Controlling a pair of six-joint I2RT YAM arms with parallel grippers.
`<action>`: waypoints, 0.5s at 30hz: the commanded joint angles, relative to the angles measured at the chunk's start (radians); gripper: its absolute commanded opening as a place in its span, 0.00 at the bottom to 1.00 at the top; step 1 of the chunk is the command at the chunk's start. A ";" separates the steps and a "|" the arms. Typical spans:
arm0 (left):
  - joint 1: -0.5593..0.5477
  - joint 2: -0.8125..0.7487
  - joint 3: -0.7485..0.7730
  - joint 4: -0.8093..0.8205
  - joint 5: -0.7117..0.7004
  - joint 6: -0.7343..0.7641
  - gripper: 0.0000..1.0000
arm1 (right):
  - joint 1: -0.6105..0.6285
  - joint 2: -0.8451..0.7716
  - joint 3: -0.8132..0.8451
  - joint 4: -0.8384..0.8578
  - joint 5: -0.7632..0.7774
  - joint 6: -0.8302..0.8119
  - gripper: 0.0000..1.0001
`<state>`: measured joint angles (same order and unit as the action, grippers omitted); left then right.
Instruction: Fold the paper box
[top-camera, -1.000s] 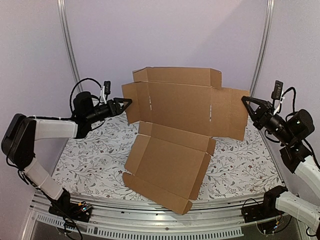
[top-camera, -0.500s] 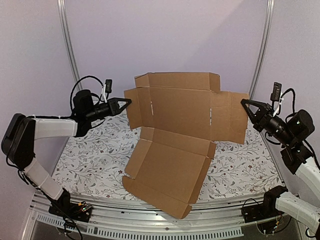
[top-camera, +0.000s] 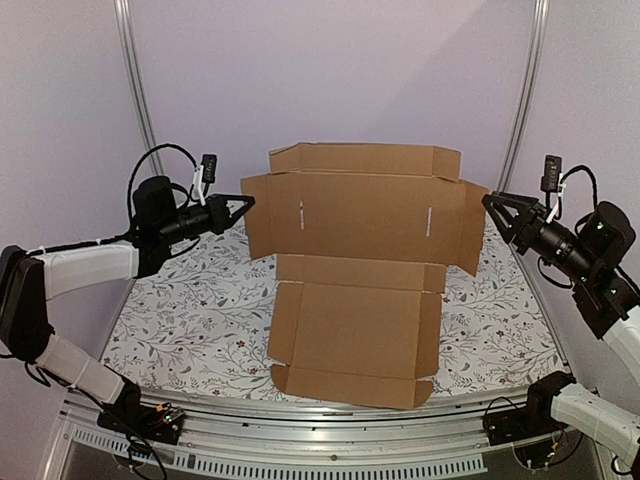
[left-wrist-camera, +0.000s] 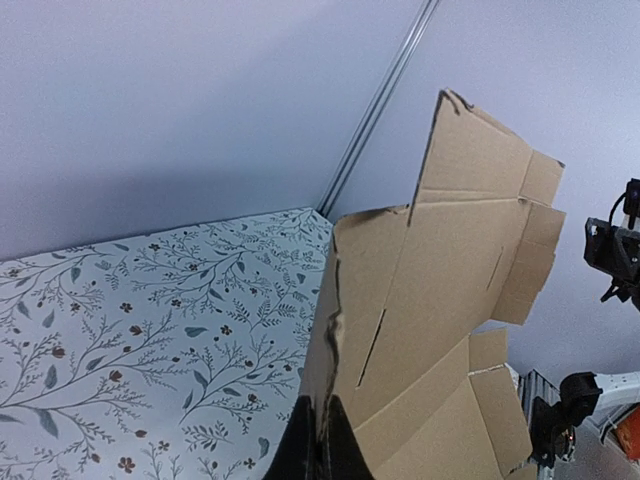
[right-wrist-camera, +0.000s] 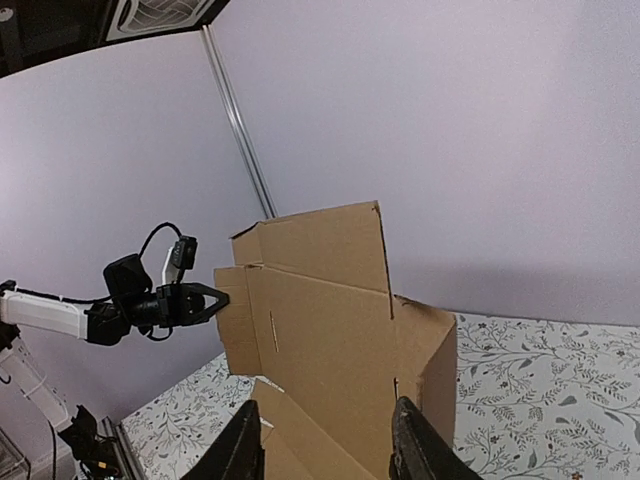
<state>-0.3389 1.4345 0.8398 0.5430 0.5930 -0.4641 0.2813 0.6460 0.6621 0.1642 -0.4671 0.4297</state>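
**Box propped up, left flap pinned**

The paper box (top-camera: 360, 215) sits mid-table (top-camera: 190, 310), back panel upright and front panel flat. My left gripper (top-camera: 246, 204) pinches its left flap, probably to steady it. My right gripper (top-camera: 491, 206) stands parted just beside the right flap.

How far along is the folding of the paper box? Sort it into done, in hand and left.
Done: the paper box is bent up along one crease, rear half upright, near half flat on the table. In hand: the left fingers pinch its left edge; the right fingers stand open by its right flap. Left: no side walls stand and no tabs are tucked.
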 joint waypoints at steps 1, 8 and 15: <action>-0.020 -0.062 -0.047 -0.058 -0.054 0.069 0.00 | 0.005 0.006 0.091 -0.246 0.095 -0.120 0.51; -0.051 -0.105 -0.048 -0.152 -0.102 0.177 0.00 | 0.010 -0.005 0.157 -0.310 0.094 -0.219 0.61; -0.116 -0.111 -0.042 -0.241 -0.198 0.314 0.00 | 0.080 0.091 0.227 -0.300 0.109 -0.316 0.67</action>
<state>-0.4133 1.3437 0.8013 0.3614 0.4618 -0.2558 0.3210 0.6834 0.8459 -0.1162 -0.3756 0.1989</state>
